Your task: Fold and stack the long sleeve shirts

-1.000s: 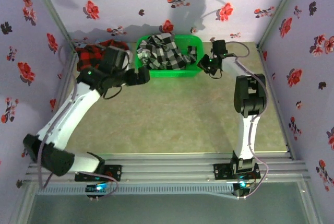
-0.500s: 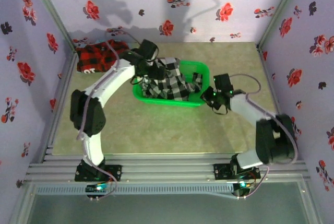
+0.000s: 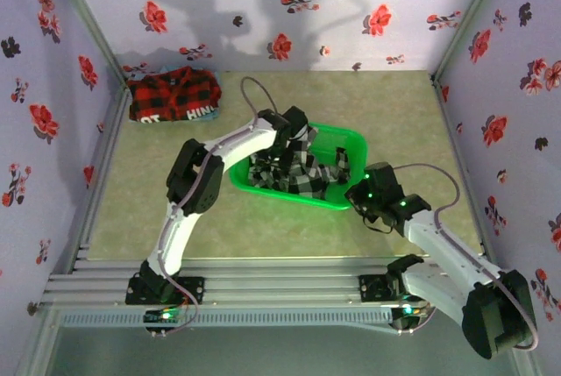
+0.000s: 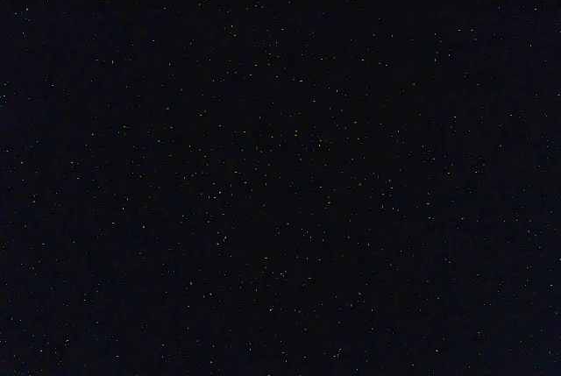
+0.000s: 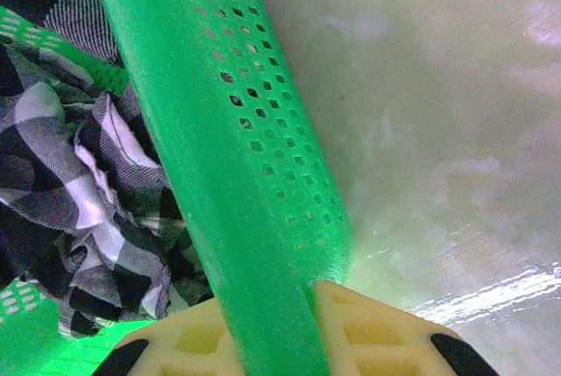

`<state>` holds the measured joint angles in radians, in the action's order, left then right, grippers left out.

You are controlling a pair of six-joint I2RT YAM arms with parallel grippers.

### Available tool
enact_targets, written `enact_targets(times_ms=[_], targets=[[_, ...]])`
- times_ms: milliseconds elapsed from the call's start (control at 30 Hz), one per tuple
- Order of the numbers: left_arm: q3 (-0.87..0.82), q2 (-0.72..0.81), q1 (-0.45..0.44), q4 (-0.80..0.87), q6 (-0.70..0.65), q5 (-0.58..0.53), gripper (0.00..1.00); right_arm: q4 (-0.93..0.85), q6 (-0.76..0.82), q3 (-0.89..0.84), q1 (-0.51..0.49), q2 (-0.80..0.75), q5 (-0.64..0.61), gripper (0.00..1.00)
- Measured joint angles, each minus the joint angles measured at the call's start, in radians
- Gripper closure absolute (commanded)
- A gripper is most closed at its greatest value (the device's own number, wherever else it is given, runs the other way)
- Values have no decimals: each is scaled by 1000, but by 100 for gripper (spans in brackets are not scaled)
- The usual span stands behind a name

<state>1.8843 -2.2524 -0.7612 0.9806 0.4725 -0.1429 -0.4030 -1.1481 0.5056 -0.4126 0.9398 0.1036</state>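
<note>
**A:** Where is the shirt we want?

**B:** The black-and-white checked cloth shirt [image 3: 307, 176] lies bunched inside the green perforated plastic basket [image 3: 352, 141]. The left pincer [image 3: 296, 138] is down in that cloth. Its jaws are about half open and closing, but its own camera is dark, so I cannot tell whether they hold fabric.

**A:** And the other arm?

**B:** The right pincer [image 5: 272, 328] is almost closed and clamped across the basket's wall, one finger inside and one outside.

**A:** How should the lift go?

**B:** I'd take a thick bunch of cloth, since a thin pinch would likely slip. Then draw it straight up until the sleeves are over the rim, with the right arm pinning the basket down. The holes in the wall could snag loose cloth.

**A:** Is there room to spread it?

**B:** The table [image 3: 289, 236] is bare in front of the basket, towards the left and centre. The right arm lies low along the near right. The red-and-black plaid cloth shirt with white lettering [image 3: 173, 97] sits in the far-left corner against the flowered walls [image 3: 53, 60], well apart from the basket.
</note>
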Motion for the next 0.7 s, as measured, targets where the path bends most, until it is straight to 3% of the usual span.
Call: enact_targets(times_ms=[267, 533, 700], targets=[[19, 108, 73, -15, 25, 85, 100, 85, -16, 10, 0, 90, -1, 100], [195, 559, 192, -32, 24, 87, 100, 109, -69, 45, 37, 143, -28, 100], [349, 815, 183, -37, -11, 31, 100, 124, -140, 45, 125, 143, -65, 100]])
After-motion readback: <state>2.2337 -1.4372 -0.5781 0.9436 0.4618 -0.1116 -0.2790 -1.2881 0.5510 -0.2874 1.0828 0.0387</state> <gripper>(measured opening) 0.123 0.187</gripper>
